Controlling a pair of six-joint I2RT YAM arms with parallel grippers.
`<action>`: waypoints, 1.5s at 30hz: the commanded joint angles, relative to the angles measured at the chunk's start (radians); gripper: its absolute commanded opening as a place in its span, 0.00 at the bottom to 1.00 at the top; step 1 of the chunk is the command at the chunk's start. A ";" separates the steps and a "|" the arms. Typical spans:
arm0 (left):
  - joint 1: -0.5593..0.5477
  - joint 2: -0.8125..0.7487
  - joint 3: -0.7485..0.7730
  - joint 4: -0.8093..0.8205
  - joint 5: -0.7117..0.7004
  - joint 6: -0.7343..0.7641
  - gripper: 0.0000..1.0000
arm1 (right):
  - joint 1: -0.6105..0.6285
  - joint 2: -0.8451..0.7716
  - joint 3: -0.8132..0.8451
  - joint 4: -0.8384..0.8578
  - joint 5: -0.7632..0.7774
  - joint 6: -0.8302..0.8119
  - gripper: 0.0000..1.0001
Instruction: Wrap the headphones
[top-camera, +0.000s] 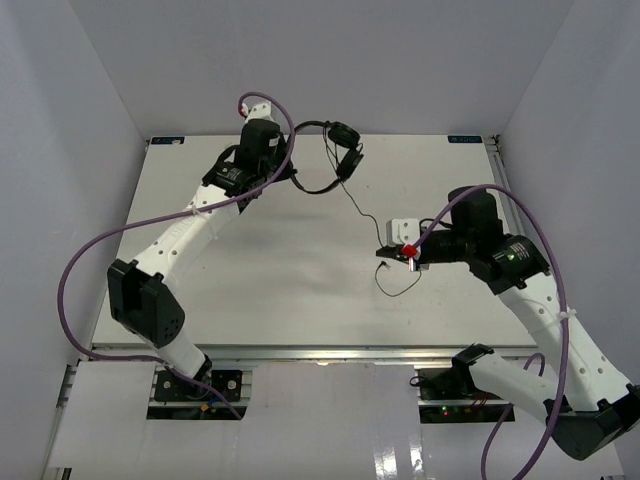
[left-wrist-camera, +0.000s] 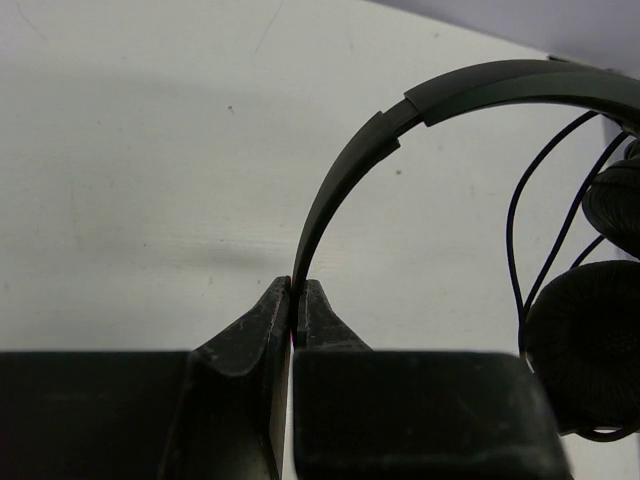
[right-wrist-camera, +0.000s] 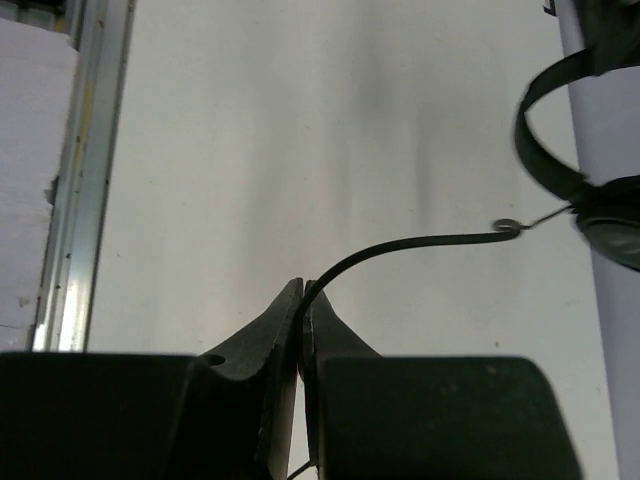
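The black headphones (top-camera: 335, 152) are at the far middle of the table, earcups (top-camera: 345, 135) to the right. My left gripper (top-camera: 292, 172) is shut on the thin headband (left-wrist-camera: 340, 190) and holds it; two padded earcups (left-wrist-camera: 585, 340) show at the right of the left wrist view. The thin black cord (top-camera: 360, 208) runs from the earcups down to my right gripper (top-camera: 385, 253), which is shut on the cord (right-wrist-camera: 400, 247) near its free end. A loose loop of cord (top-camera: 400, 288) hangs below the right gripper. The headband (right-wrist-camera: 545, 150) shows far off in the right wrist view.
White table (top-camera: 280, 270) with a metal rail (top-camera: 300, 352) along the near edge. White walls enclose the left, right and back. Thick purple robot cables (top-camera: 90, 255) arc beside each arm. The table's rail (right-wrist-camera: 80, 170) also shows at the left of the right wrist view.
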 joint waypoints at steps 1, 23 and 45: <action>0.000 0.035 -0.064 0.042 -0.003 0.057 0.00 | -0.014 0.041 0.094 -0.068 0.098 -0.059 0.08; -0.215 0.150 -0.306 0.122 0.242 0.215 0.00 | -0.040 0.210 0.212 0.137 0.517 0.052 0.08; -0.296 -0.336 -0.460 0.115 0.340 0.189 0.00 | -0.273 0.313 0.055 0.280 0.264 0.298 0.08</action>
